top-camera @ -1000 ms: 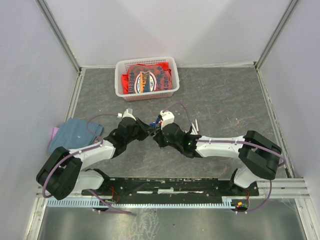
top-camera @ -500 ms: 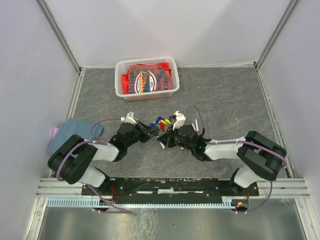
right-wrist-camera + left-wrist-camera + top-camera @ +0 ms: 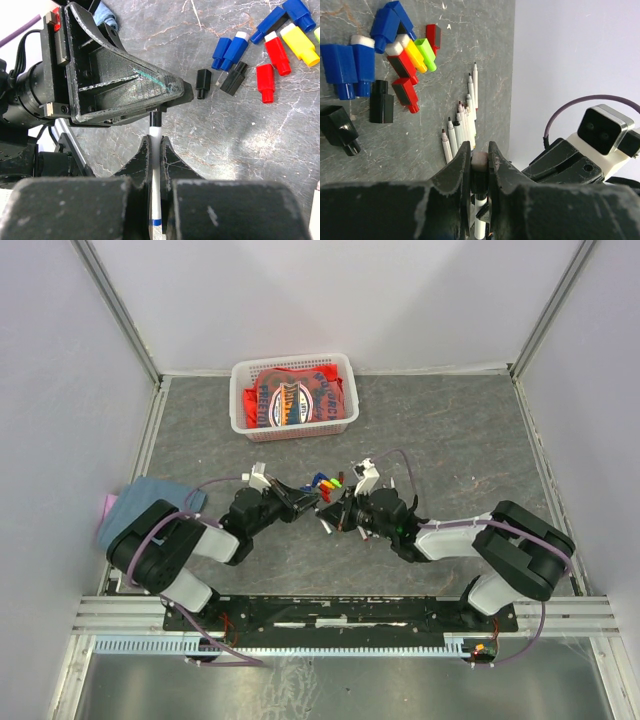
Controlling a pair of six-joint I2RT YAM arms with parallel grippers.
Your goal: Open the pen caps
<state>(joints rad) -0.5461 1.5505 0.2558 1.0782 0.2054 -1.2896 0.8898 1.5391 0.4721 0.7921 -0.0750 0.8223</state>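
One pen spans my two grippers at the table's middle. My left gripper [image 3: 305,502] is shut on its black cap [image 3: 479,182], whose white end [image 3: 479,161] shows between the fingertips. My right gripper [image 3: 336,512] is shut on the white barrel [image 3: 156,145]; the cap [image 3: 155,118] sits on the barrel's far end, inside the left gripper [image 3: 115,85]. Loose caps lie just beyond: blue [image 3: 340,67], red [image 3: 405,92], black [image 3: 381,101], yellow [image 3: 299,44] and green [image 3: 426,52]. Several uncapped pens [image 3: 462,120] lie side by side.
A white basket [image 3: 294,395] with red packets stands at the back. A blue cloth [image 3: 150,505] lies at the left over something pink [image 3: 107,505]. The pile of loose caps [image 3: 325,482] lies right behind both grippers. Walls close in on three sides.
My right wrist has shifted to the right, uncovering the pile of caps. My left arm has lowered and folded in. Both grippers stay joined on the pen.
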